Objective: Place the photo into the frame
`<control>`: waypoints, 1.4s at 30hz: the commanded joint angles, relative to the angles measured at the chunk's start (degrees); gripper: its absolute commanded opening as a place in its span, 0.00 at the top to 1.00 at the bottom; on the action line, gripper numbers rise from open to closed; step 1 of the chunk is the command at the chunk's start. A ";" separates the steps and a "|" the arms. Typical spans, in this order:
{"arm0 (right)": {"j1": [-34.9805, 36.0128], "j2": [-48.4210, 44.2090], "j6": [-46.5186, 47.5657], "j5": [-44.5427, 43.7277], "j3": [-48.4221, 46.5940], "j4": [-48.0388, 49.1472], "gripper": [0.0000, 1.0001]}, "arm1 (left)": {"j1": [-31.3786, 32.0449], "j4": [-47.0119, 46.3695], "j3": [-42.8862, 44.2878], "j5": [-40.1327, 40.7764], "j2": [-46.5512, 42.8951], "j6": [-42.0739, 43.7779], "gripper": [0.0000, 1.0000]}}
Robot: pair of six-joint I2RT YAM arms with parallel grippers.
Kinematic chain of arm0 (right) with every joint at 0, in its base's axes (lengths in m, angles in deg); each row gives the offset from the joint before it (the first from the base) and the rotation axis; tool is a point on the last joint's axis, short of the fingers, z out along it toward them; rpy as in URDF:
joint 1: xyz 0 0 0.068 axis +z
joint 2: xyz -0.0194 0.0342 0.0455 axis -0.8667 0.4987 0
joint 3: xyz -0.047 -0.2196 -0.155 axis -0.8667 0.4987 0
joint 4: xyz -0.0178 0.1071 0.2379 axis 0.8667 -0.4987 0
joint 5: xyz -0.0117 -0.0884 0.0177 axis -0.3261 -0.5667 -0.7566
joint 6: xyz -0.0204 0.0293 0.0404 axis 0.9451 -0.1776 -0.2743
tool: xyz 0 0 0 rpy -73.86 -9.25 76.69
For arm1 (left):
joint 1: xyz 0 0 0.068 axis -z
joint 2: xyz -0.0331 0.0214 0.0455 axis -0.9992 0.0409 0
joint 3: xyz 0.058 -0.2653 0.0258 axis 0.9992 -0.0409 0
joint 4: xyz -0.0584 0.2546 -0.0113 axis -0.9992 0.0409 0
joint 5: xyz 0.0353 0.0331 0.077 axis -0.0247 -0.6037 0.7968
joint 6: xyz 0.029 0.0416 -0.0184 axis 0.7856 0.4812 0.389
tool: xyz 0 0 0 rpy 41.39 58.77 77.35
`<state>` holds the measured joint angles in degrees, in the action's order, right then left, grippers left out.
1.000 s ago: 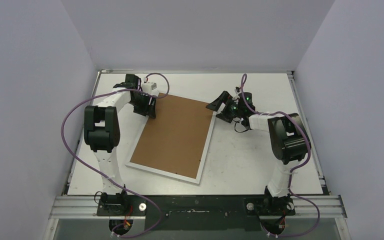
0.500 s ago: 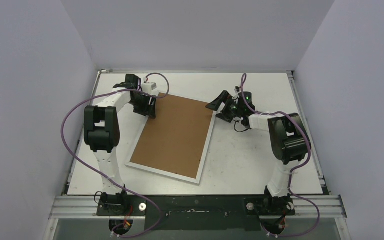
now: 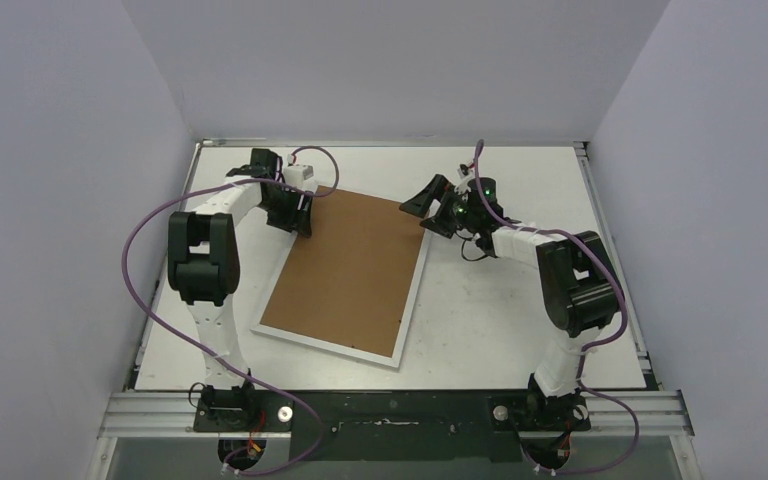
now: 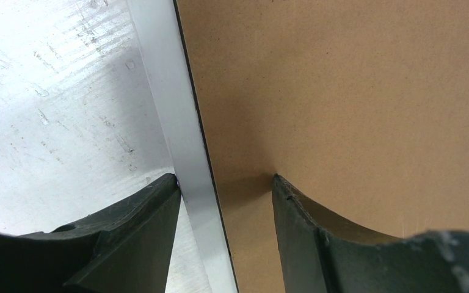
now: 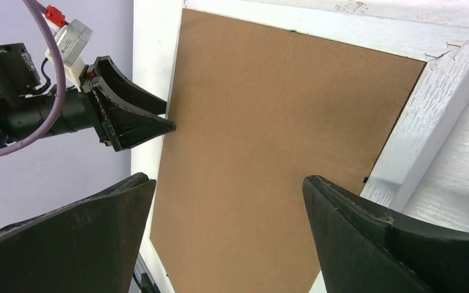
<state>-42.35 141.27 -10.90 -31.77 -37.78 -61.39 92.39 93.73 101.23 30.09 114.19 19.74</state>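
Observation:
The frame lies face down in the middle of the table, its brown backing board up. The photo is not in view. My left gripper is open at the frame's far left corner. In the left wrist view its fingers straddle the white rim, one on the table, one on the board. My right gripper is open and empty, held just above the frame's far right corner. The right wrist view looks through its jaws at the board and rim.
The white table is walled by grey panels on three sides. A metal rail with both arm bases runs along the near edge. Purple cables loop beside each arm.
My right gripper has moved left and a little farther back, toward the frame's far right corner. The left gripper and the frame have not moved.

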 commanded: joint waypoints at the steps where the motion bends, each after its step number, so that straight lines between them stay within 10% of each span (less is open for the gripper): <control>1: 0.25 -0.32 0.69 -0.27 -0.87 3.21 0.03 | 0.72 1.43 -2.73 4.69 0.87 2.77 0.47; 42: -1.05 5.53 1.02 -0.12 1.21 3.76 0.03 | 0.72 0.82 -3.31 4.60 0.89 2.89 0.48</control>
<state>-43.88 144.72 -10.34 -31.22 -35.18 -58.39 92.45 92.86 100.45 30.22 113.71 19.94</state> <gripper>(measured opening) 0.968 0.532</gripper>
